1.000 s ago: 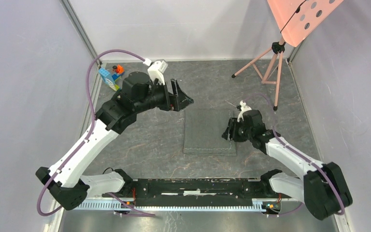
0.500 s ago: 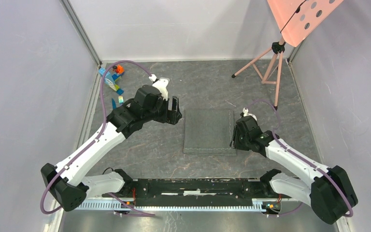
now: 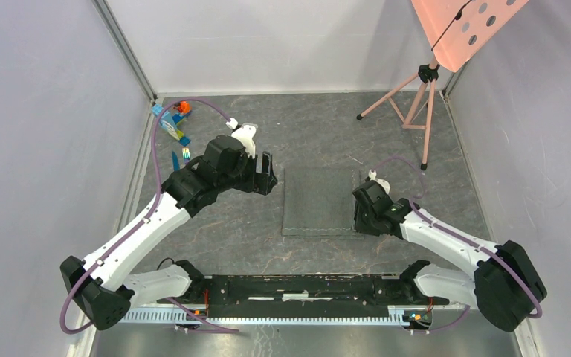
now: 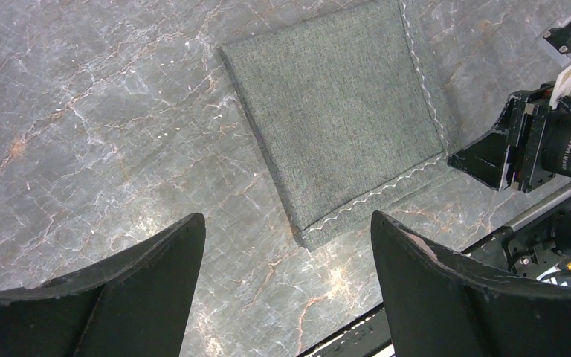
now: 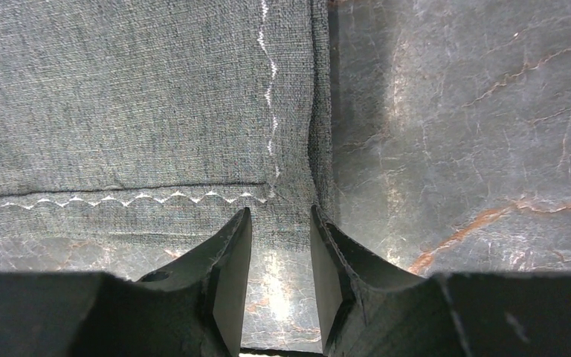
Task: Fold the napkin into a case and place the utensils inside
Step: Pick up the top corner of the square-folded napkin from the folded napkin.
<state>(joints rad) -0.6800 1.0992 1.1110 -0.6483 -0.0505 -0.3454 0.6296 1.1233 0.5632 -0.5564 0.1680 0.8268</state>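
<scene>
From above, the dark grey stitched cloth napkin (image 3: 320, 202) is lying flat mid-table between the left gripper (image 3: 268, 172) and the right gripper (image 3: 357, 212). In the left wrist view, that gripper's jaws are standing wide, empty. In the right wrist view, narrow jaws are straddling the hemmed corner without pinching it. The cloth looks light and limp, so I'd pinch that hem.

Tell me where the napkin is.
Top view: the napkin lies flat mid-table, between the left gripper and the right gripper, which sits at its near-right corner.
</scene>
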